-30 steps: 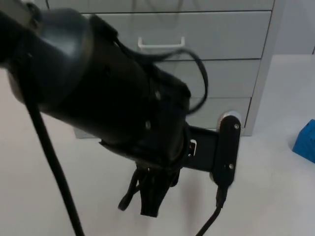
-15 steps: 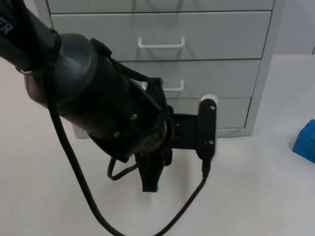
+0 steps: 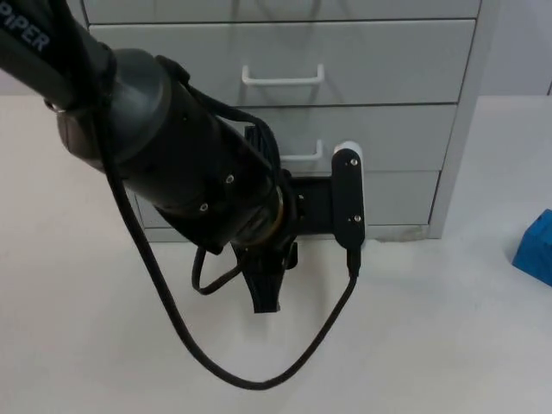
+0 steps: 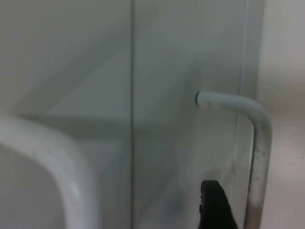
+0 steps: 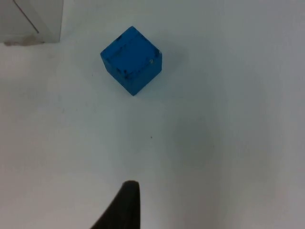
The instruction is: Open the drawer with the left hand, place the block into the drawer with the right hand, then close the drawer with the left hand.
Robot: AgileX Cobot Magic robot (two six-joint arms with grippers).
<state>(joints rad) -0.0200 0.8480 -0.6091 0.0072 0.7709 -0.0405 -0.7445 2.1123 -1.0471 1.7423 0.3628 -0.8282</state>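
Note:
A grey cabinet (image 3: 397, 60) with stacked drawers stands at the back of the table; all its drawers are shut. The upper white handle (image 3: 283, 76) shows whole, while my left arm partly hides the lower handle (image 3: 304, 155). My left gripper (image 3: 263, 289) hangs low in front of the cabinet. In the left wrist view a drawer front (image 4: 181, 95) is very close, with a bent white handle (image 4: 257, 138) just ahead. The blue block (image 3: 536, 248) lies on the table right of the cabinet. My right gripper (image 5: 125, 207) waits above the table, short of the blue block (image 5: 132, 59).
The white table top (image 3: 431, 345) runs in front of the cabinet and on its right. The cabinet's lower corner (image 5: 31, 21) stands close to the block. A second pale rounded handle (image 4: 52, 157) sits very near the left wrist camera.
My left arm has moved up the picture toward the cabinet front, uncovering more of the table. The block and the drawers have not moved.

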